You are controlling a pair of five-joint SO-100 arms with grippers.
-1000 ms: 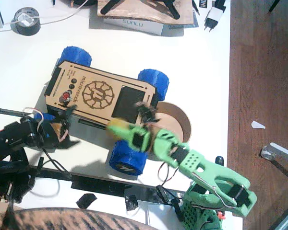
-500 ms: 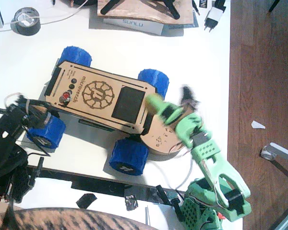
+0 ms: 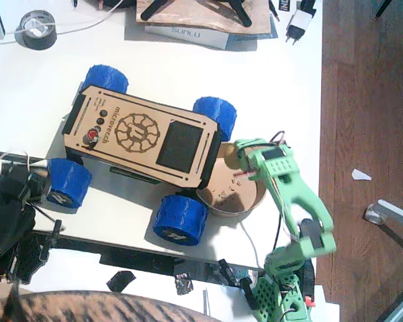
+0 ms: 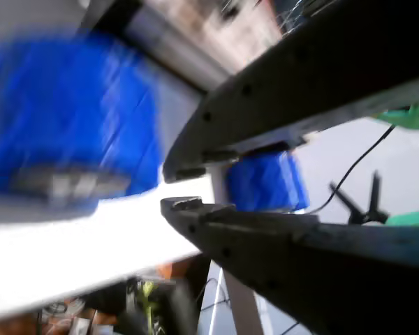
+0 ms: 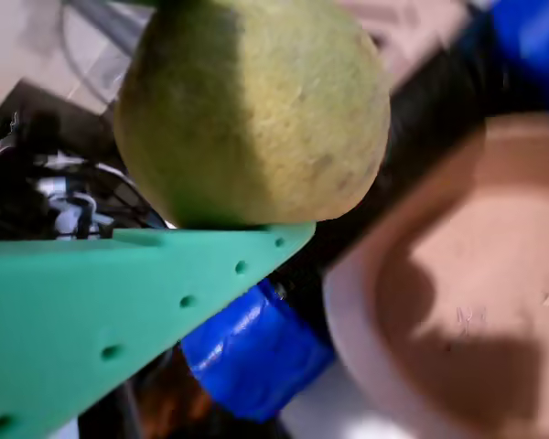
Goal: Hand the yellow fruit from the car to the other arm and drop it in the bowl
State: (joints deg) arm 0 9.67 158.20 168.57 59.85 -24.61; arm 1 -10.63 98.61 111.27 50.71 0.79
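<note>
Right claw [image 3: 236,159], moved right since the earlier frame, clamps the yellow fruit [image 5: 252,110] over the bowl [image 3: 258,194] rim, centre-right. Left claw [image 4: 185,188], lower left: jaws apart, empty. Surface [image 3: 275,87] edge close right.

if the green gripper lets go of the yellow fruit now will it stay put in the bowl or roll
The yellow fruit looks rounded and smooth, so it would probably roll a little on landing. The bowl has low upright walls and a flat floor, which should likely stop it. Held by the right gripper over the bowl's rim rather than its middle, it might clip the edge.
</note>
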